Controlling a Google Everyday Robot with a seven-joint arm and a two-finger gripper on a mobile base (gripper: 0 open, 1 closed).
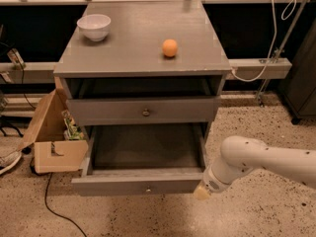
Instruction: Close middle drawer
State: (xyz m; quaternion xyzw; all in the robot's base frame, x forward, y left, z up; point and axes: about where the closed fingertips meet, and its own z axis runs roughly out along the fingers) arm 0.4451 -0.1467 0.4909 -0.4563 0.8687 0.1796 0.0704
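The middle drawer [113, 184] stands pulled far out of the cabinet [138, 48], its dark inside showing and its knob [148, 188] facing front. The gripper [202, 192] sits low at the right end of the drawer's front, touching or just beside it; it is partly open and closing. On the cabinet top a bowl [94, 26] and an orange ball [170, 48] lie well apart. A cardboard box [54, 139] stands on the floor to the left.

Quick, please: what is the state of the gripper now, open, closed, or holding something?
Gripper: partly open and closing; it is low, at the right end of the front of the pulled-out middle drawer.
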